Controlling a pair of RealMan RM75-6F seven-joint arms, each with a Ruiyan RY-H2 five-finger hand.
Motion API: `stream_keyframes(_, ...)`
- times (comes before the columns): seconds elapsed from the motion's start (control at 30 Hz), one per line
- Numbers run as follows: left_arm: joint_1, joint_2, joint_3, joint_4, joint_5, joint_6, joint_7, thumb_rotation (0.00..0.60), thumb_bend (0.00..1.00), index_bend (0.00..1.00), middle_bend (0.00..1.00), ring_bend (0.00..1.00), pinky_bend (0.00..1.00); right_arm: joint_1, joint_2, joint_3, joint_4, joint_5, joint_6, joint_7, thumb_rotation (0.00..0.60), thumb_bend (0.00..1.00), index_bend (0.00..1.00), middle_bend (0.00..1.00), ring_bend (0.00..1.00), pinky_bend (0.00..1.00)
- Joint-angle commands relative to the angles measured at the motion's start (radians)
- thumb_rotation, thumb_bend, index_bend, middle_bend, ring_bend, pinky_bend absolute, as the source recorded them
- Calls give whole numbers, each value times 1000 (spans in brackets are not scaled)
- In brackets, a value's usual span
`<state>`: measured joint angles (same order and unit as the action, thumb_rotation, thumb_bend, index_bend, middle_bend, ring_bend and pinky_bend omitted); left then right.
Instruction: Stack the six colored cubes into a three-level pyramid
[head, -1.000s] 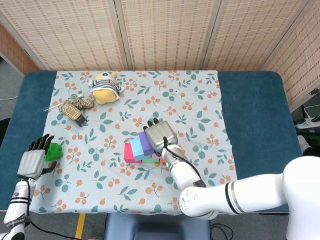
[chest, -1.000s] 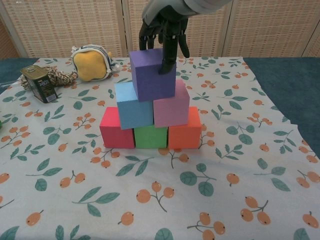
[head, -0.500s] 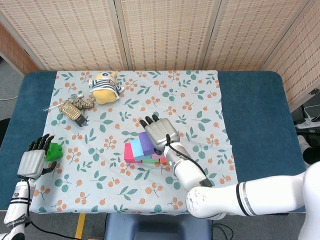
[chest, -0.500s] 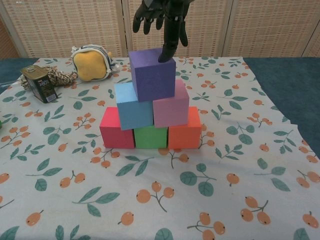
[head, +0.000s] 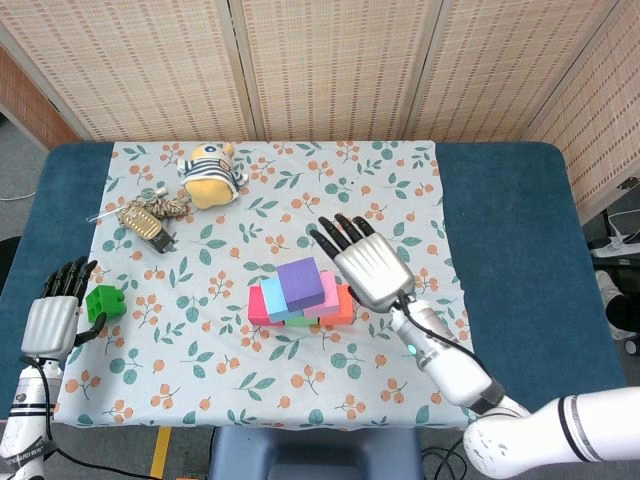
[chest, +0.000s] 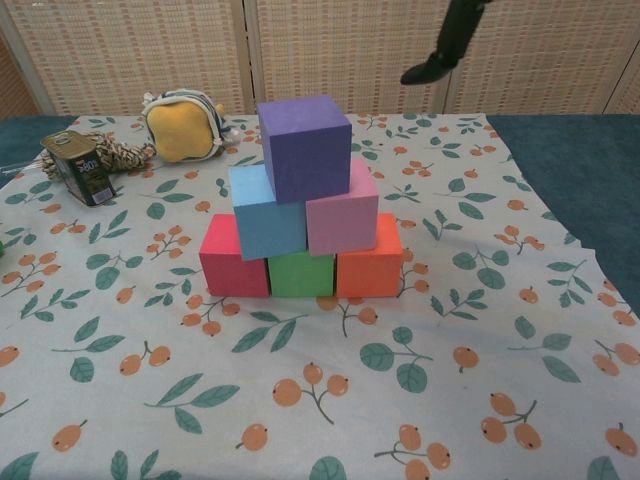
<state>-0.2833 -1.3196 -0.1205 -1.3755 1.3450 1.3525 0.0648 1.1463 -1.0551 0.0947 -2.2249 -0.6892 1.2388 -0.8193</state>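
Right hand (head: 372, 268) has been lifted clear of purple cube (chest: 305, 147), fingers spread, nothing held. Pyramid is seen complete mid-table: purple on blue (chest: 267, 211) and pink (chest: 343, 213). Left hand (head: 52, 318) empty.

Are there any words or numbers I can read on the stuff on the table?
Tin can: it has a label with print that might be a number, but it is too small and blurred to read for sure.
Plush toy: no writing shows.
Cubes: plain colors, no letters or numbers.
Tablecloth: only leaves and berries, no words.
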Motion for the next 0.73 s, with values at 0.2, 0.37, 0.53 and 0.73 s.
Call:
stream_keyframes(0.2, 25, -29, 2, 40, 77, 104, -21, 600, 369, 0, 0, 0, 84, -679, -181, -350, 475, -682, 448, 428, 600, 201, 0, 0, 0, 42)
stream_keyframes(0.37, 26, -44, 1, 53, 78, 106, 4, 600, 367, 0, 0, 0, 84, -804, -237, -312, 649, -661, 500, 574, 600, 201, 0, 0, 0, 29)
stream_keyframes(0.53, 14, -58, -5, 61, 68, 83, 36, 600, 367, 0, 0, 0, 84, -836, -205, -277, 678, -702, 493, 650, 600, 201, 0, 0, 0, 24)
stream_keyframes(0.73, 10, -52, 2, 36, 60, 60, 79, 600, 367, 0, 41, 0, 67, -864, -187, -234, 682, -711, 455, 687, 600, 201, 0, 0, 0, 24)
